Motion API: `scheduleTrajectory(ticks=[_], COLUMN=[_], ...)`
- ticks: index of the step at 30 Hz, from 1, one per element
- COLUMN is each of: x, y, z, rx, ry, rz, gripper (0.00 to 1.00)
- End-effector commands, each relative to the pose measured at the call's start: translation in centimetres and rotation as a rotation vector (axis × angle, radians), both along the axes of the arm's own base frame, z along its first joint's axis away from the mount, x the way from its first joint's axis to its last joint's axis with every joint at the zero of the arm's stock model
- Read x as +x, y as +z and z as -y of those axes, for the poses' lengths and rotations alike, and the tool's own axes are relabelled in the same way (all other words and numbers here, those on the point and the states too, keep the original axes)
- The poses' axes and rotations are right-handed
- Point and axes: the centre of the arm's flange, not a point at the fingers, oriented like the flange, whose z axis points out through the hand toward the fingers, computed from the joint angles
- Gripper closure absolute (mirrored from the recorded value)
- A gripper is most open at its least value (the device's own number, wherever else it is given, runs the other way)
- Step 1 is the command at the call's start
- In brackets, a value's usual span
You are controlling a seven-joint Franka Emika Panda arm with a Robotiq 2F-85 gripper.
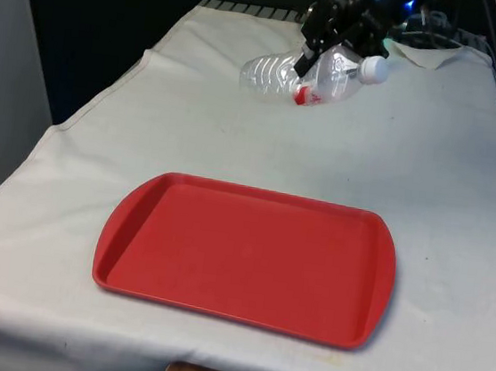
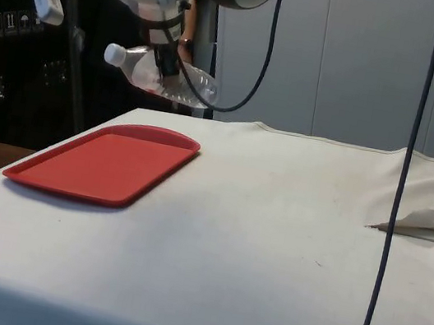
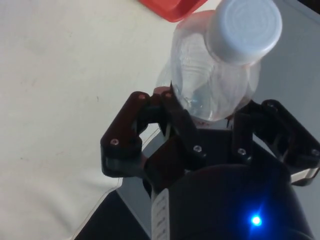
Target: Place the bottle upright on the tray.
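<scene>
Clear bottle (image 1: 283, 78) clamped in claw (image 1: 328, 47), tilted, above cloth.

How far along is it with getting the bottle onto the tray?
Done: the gripper has grasped the clear bottle and holds it above the cloth, tilted, white cap raised. In hand: the carry. Left: reach the red tray, which is bare, and stand the bottle upright.
</scene>
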Motion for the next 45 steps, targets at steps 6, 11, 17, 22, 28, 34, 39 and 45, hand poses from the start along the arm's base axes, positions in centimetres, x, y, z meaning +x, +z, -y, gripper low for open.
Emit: scheduleTrajectory(ticks=[6,11,17,22,28,34,39,45], x=[0.3,1.0,1.2,1.3,1.4,1.6,1.7,1.7], y=[0.1,0.3,0.5,0.6,0.7,0.8,0.9,1.0], z=[-0.1,0.0,0.1,0.0,0.1,-0.1,-0.1,-0.2], rx=[0.016,0.04,0.061,0.079,0.104,0.134,0.149,0.171], ry=[-0.02,-0.042,-0.062,-0.077,-0.093,-0.11,-0.12,-0.132], rz=[0.03,0.076,0.113,0.14,0.174,0.216,0.24,0.273], gripper=[0.83,0.83,0.83,0.83,0.83,0.83,0.83,0.83])
